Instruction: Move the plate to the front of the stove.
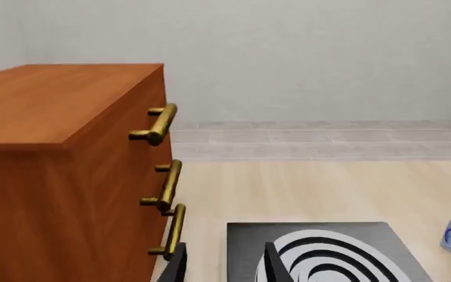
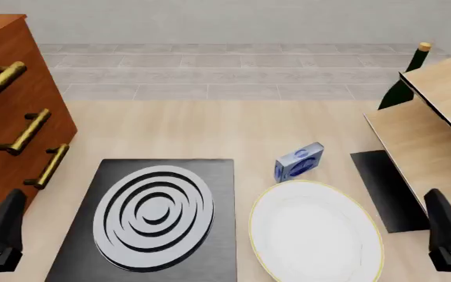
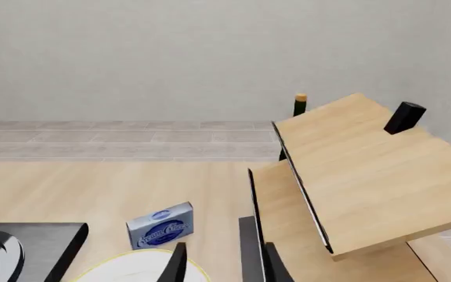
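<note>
Plate (image 2: pixel 316 232) flat on tabletop (image 2: pixel 234 129), just right of stove (image 2: pixel 153 218); both grippers low, empty.
Plate's near edge and stove's near edge cut off by frame. Left gripper (image 2: pixel 2 238) beyond stove's left edge, right gripper (image 2: pixel 450 238) well right of it past plate; front view shows only dark ends, wrist views show fingers apart, holding nothing. Plate white, round, thin gold rim; stove a black slab with grey-black rings. Blue box (image 2: pixel 299 162) behind plate, right of stove. Wooden drawers (image 2: pixel 10 111) with brass handles left of stove.
</note>
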### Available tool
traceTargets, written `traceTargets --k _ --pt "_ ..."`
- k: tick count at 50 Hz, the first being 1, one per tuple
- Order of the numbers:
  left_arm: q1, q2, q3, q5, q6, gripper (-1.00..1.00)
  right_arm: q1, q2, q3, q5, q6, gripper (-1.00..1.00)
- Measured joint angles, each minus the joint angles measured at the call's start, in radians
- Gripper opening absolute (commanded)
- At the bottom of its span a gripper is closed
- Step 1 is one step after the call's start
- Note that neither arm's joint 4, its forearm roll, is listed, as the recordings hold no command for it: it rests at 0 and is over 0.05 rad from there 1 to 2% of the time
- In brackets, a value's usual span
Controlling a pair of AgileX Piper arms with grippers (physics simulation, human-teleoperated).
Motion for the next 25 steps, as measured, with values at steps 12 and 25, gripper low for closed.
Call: traceTargets --k 12,25 --pt "-0.011 0.0 -0.001 -0.007 0.013 1.0 0.0 0.003 -0.002 -0.001 0.0 1.0" --pt "-0.027 0.001 -0.001 -0.005 0.002 1.0 0.0 0.005 -0.003 -0.001 0.0 1.0"
